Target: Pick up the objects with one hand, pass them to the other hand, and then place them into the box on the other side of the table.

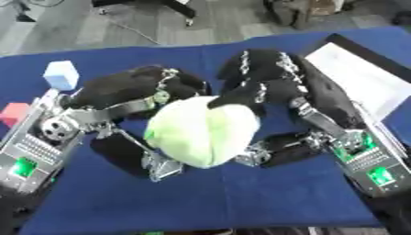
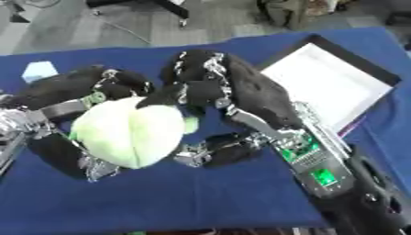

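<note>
in the centre of the frame both hands meet around a soft, pale green ball-like object (image 1: 202,133) held just above the blue table (image 1: 241,197). the left hand (image 1: 132,89) comes in from the left with its fingers curled over the top and its thumb hooked under the lower left of the object. the right hand (image 1: 265,82) reaches from the right, fingers bent over the upper right side and thumb pressing near the lower right edge. both hands have hold of it at once, so this looks like the middle of the hand-over.

the main risk is timing: if one hand lets go before the other has a settled grip, the rounded, squashy object could slip out between them and roll across the table. its soft shape may also bulge away from the fingers. the two hands sit close together, so their fingers could catch on each other as they part.

the white-lined box (image 2: 329,82) waits at the upper right. a light blue cube (image 1: 62,75) and a red block (image 1: 13,113) lie at the left edge.

no readable writing or brand shows anywhere.
</note>
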`<state>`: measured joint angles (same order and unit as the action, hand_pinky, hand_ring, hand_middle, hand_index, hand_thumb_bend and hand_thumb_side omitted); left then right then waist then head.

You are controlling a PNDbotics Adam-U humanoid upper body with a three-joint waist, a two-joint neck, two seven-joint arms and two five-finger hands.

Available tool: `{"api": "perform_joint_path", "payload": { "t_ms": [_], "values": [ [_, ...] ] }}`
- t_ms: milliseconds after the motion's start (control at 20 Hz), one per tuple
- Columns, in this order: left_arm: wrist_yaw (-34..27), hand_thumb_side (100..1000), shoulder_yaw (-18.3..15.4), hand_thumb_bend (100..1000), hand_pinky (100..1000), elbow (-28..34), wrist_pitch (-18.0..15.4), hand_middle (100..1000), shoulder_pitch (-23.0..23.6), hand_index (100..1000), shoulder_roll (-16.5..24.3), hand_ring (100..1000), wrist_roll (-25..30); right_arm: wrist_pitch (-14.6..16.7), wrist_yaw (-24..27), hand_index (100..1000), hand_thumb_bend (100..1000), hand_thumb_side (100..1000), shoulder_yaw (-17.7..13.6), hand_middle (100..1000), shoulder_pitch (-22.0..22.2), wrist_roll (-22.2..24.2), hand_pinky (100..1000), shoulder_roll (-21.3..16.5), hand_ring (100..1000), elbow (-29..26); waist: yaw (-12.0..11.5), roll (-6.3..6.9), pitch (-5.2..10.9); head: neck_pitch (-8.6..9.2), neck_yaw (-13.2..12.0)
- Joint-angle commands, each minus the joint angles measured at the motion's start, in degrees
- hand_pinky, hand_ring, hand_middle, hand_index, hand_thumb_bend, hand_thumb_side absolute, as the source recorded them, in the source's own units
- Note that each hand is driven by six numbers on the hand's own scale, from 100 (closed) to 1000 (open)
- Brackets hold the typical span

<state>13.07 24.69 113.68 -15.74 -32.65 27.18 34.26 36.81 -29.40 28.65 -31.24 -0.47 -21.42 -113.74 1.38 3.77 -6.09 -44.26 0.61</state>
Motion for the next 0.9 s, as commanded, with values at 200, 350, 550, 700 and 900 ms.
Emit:
{"api": "perform_joint_path", "payload": {
  "t_ms": [200,350,550,700,900],
  "values": [
    [-1.01,618,-1.25,100,812,0.91,-0.14,636,-0.6,807,0.02,658,1.3,0.0,0.26,281,190,100,-0.66,158,-0.41,-0.23,630,-0.31,518,-0.85,-0.07,-0.18,0.64,0.15,0.0],
    [-1.07,630,-1.59,100,812,0.91,0.37,638,-0.17,809,0.07,659,1.55,-0.14,0.29,281,184,100,-1.0,159,-0.21,-0.78,629,-0.28,518,-0.85,-0.04,-0.18,0.62,0.15,-0.03],
    [-1.27,666,-2.13,100,818,0.57,1.56,644,0.97,810,0.28,663,1.25,-0.18,0.17,275,178,100,-1.75,160,0.17,-1.85,628,-0.27,517,-0.85,0.08,-0.16,0.59,0.15,-0.07],
    [-2.08,679,-2.64,100,820,-0.69,2.0,645,1.56,809,0.14,664,0.58,-0.2,0.03,271,176,100,-2.08,160,0.48,-2.62,628,-0.29,516,-0.85,0.13,-0.16,0.58,0.15,-0.13],
    [-2.21,684,-3.33,100,822,-2.26,1.9,647,2.02,809,-0.01,666,0.03,-0.38,0.03,267,159,100,-2.65,163,0.91,-3.79,626,-0.14,514,-0.85,0.22,-0.16,0.56,0.15,-0.2]
  ]
}}
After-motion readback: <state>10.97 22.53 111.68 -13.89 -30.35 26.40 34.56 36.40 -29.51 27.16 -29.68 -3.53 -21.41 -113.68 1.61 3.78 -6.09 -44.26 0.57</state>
